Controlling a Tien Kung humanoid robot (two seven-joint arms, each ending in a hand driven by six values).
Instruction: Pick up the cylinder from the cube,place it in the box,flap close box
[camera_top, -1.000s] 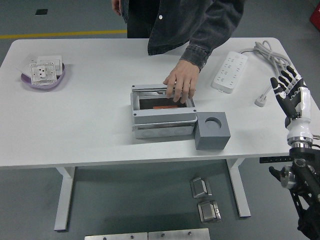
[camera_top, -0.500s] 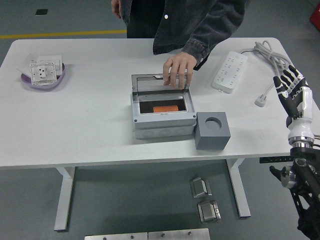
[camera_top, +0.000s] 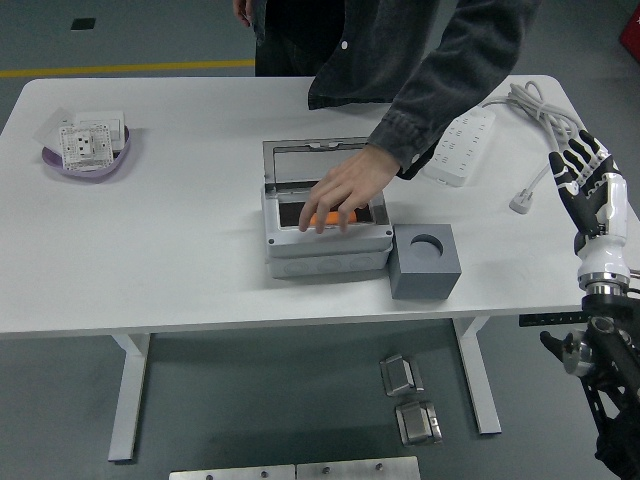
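One right hand (camera_top: 585, 180) | fingers (camera_top: 572, 157) spread, empty | person's hand (camera_top: 338, 192) reaching into open box (camera_top: 325, 250)

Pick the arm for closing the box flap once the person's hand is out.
Right, likely. The right hand hovers with fingers spread at the table's right edge, well to the right of the box and its raised flap. No left hand is in view. The person's hand reaches into the box over the orange cylinder.

Bright even overhead light, soft shadows under table (camera_top: 200, 270), sharp focus, slight blur on person's hand (camera_top: 340, 192)
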